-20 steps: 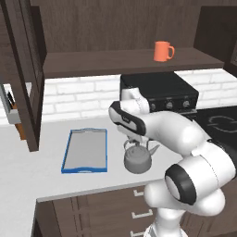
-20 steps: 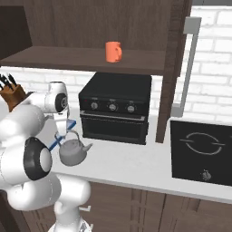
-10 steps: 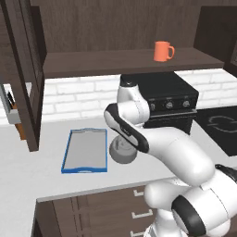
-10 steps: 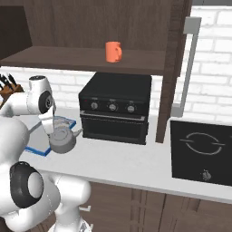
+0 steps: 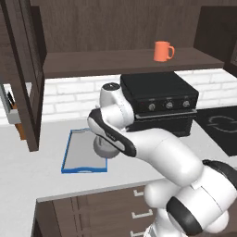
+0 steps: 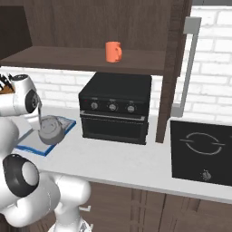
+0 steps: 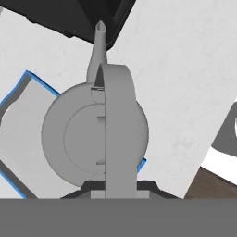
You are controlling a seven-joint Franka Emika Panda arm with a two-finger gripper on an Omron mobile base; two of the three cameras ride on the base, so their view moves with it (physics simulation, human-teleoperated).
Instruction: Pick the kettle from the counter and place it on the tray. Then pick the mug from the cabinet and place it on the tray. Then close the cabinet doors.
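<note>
The grey metal kettle (image 7: 78, 139) hangs from its arched handle (image 7: 118, 120), and my gripper (image 7: 119, 186) is shut on that handle. It sits over the right end of the blue-rimmed tray (image 5: 79, 150), its spout pointing toward the oven. From the right, the kettle (image 6: 50, 130) shows just above the tray (image 6: 28, 144) on the counter (image 6: 122, 158). My arm hides part of the kettle (image 5: 101, 148) in the left base view. The orange mug (image 5: 162, 51) stands on the cabinet shelf (image 5: 92, 62); it is also visible as the mug (image 6: 113, 51). Both cabinet doors (image 5: 21, 74) stand open.
A black oven (image 5: 159, 99) stands right of the tray under the shelf. The right door (image 6: 174, 68) with its silver bar handle (image 6: 189, 68) hangs beside it, above a black cooktop (image 6: 201, 152). A knife block (image 5: 11, 106) sits at the far left.
The gripper closed on the kettle's handle and the arm swung left, carrying the kettle from the bare counter to over the tray's right end.
</note>
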